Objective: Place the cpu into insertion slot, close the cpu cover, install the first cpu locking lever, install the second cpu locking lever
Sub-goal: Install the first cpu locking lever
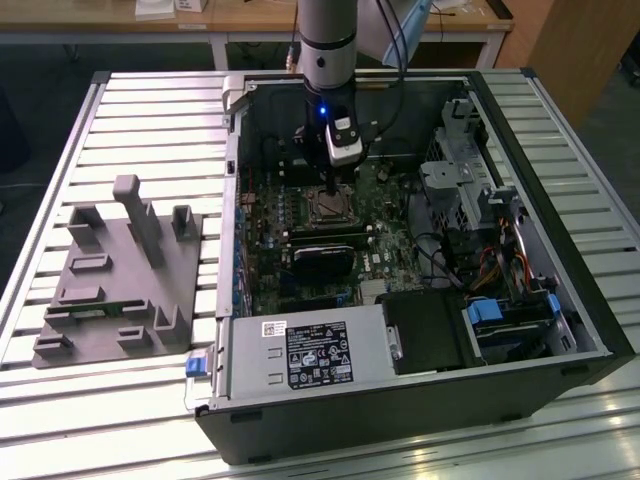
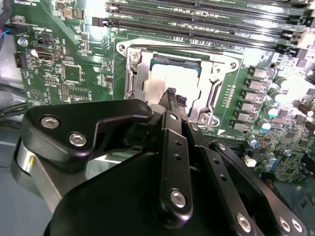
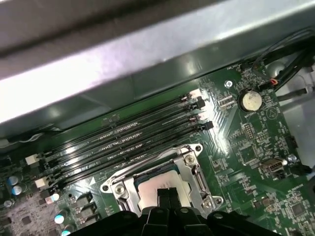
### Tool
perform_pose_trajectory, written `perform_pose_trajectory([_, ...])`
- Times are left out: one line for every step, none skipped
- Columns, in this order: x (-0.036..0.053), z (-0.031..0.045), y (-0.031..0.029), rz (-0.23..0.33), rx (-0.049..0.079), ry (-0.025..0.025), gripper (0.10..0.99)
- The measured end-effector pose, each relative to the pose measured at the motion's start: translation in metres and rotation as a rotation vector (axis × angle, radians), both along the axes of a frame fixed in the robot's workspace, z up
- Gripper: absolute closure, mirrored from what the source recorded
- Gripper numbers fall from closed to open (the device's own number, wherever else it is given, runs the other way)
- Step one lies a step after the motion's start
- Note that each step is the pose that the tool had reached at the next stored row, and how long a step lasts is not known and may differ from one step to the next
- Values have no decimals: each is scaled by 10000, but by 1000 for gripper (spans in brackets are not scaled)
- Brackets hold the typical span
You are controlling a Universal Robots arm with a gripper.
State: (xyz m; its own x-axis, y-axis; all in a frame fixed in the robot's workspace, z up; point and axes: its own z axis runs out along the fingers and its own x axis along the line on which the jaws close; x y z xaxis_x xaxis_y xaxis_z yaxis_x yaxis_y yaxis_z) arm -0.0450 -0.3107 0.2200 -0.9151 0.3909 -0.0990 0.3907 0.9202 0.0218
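Directly over the socket, the black two-fingered gripper (image 2: 174, 98) hangs with its fingertips pressed together, empty, just above the dull grey square cpu (image 2: 172, 78). That chip lies seated in the silver-framed square insertion slot (image 3: 162, 184) on the green motherboard (image 1: 385, 240), with the thin silver windowed cpu cover (image 2: 142, 73) down around it, beside long black memory slots (image 3: 128, 140).

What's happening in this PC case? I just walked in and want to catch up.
A robot arm reaches into the open computer case, its claw right over the insertion slot on the motherboard. The cpu already sits in the slot, and the silver cpu cover frames it. The claw's fingertips sit together above the chip.
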Motion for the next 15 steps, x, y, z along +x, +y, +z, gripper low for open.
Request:
perform_pose_trajectory([0,17,-1,0,-1,1,980])
perform_pose_trajectory([0,32,-3,1,-1,1,980])
perform_pose_trajectory([0,48,-5,0,-1,1,980])
perform_pose_trajectory([0,64,-6,0,0,1,980])
perform_pose_trajectory([0,81,-8,0,-1,1,980])
perform_pose_trajectory([0,98,-11,1,-1,1,980])
perform_pose_trajectory([0,113,-14,1,0,1,980])
perform_pose_trajectory([0,131,-17,1,0,0,980])
perform_pose_trajectory([0,146,-21,0,-1,1,980])
perform_pose_trajectory([0,159,-27,0,-1,0,980])
perform_pose_trajectory([0,170,-33,0,0,0,980])
perform_pose_trajectory([0,180,-39,0,1,0,980])
perform_pose_trajectory([0,189,-44,0,1,0,980])
perform_pose_trajectory([0,198,-50,0,0,0,980])
perform_pose_trajectory([0,207,-56,0,0,0,980])
